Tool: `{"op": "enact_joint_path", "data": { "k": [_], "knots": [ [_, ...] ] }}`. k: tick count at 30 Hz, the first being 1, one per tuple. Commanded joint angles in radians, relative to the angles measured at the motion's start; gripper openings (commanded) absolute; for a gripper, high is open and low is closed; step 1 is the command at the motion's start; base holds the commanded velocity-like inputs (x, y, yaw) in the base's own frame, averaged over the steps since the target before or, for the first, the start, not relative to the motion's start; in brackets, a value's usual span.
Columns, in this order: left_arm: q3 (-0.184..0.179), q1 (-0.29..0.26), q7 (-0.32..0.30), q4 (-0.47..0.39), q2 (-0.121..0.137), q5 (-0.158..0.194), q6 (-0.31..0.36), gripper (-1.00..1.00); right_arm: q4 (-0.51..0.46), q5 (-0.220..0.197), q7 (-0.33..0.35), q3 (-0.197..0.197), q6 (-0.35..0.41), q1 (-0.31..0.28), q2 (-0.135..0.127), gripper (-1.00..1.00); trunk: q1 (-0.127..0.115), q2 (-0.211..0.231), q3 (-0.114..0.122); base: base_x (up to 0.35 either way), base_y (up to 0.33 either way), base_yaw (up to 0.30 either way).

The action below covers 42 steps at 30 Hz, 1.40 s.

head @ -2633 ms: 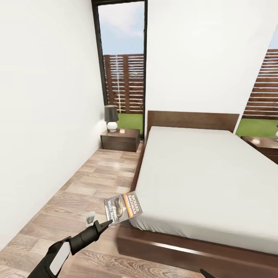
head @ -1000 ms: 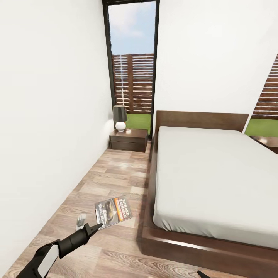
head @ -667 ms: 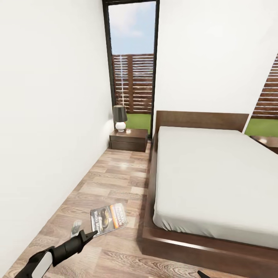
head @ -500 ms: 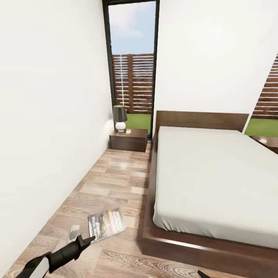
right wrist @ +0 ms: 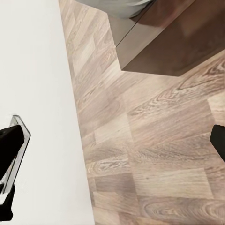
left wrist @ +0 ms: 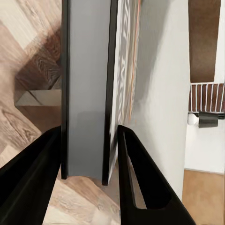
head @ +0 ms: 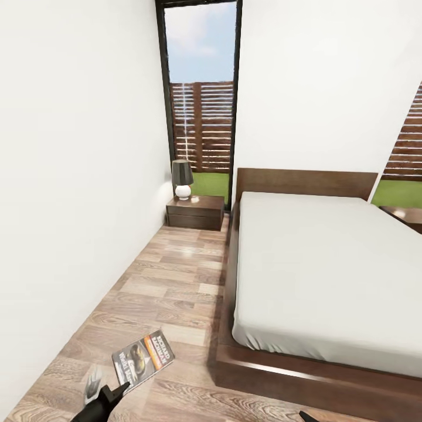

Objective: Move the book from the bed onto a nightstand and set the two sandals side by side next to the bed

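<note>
Gripped edge-on between the two black fingers of the left gripper [left wrist: 89, 140], the book [head: 142, 360] hangs low over the wood-plank floor [head: 170, 275] at the foot-end corner of the bed [head: 328, 269], cover up and tilted, off the mattress but well short of the nightstand [head: 196, 211] that stands against the bed's head end. In the left wrist view the fingers pinch the closed pages near one corner, a narrow hold on a thick book, so the carry probably calls for a slow, level travel up the aisle between the white wall [head: 70, 176] and the bed, lifting the book above the cabinet top before lowering it flat. The dark-shaded lamp [head: 182, 178] takes the wall side of the nightstand, so the bare side nearer the bed looks like the better landing spot. The aisle itself shows no clutter – the bed's dark wooden frame [head: 281, 375] is the thing to keep the arm away from. The right gripper [right wrist: 112, 173] hangs over bare floor beside the bed's corner, its fingers spread wide and holding nothing. A tall dark-framed window [head: 202, 94] rises behind the nightstand.
</note>
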Motion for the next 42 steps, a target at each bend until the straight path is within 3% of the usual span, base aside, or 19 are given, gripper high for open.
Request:
{"op": "enact_joint_path", "data": {
  "k": [1, 4, 11, 14, 23, 31, 42],
  "knots": [
    [0.011, -0.001, -0.009, 0.021, -0.001, 0.003, 0.004, -1.00, 0.003, -0.006, 0.005, -0.001, 0.012, -0.002, 0.000, 1.00, 0.000, -0.001, -0.001, 0.000, 0.000, 0.000],
    [0.014, 0.005, -0.034, 0.078, -0.015, 0.013, -0.015, -1.00, 0.003, -0.006, 0.005, -0.001, 0.017, -0.002, 0.000, 1.00, 0.000, -0.001, -0.001, 0.000, 0.000, -0.007],
    [0.017, 0.041, -0.058, 0.100, -0.050, 0.018, -0.091, -1.00, 0.004, -0.005, -0.002, -0.001, 0.018, -0.002, 0.000, 1.00, 0.000, -0.001, -0.001, 0.000, 0.000, -0.127],
    [0.018, 0.047, -0.087, 0.102, -0.053, 0.017, -0.116, -1.00, 0.004, -0.005, -0.013, 0.000, 0.018, -0.001, 0.001, 1.00, 0.000, -0.001, -0.001, 0.000, 0.000, -0.223],
    [0.018, 0.074, -0.193, 0.105, -0.053, 0.016, -0.153, -1.00, 0.004, -0.013, -0.039, -0.002, 0.006, 0.064, 0.011, 1.00, 0.000, -0.001, -0.001, 0.000, 0.000, -0.254],
    [0.020, 0.103, -0.208, 0.105, -0.039, 0.018, -0.154, -1.00, 0.004, -0.036, -0.041, -0.002, -0.055, 0.111, 0.031, 1.00, 0.000, -0.001, -0.001, 0.000, 0.000, -0.249],
    [0.021, 0.123, -0.211, 0.105, -0.019, 0.046, -0.153, -1.00, 0.004, -0.047, -0.050, -0.002, -0.098, 0.123, 0.049, 1.00, 0.000, -0.001, -0.001, 0.000, 0.054, -0.056]
  ]
}}
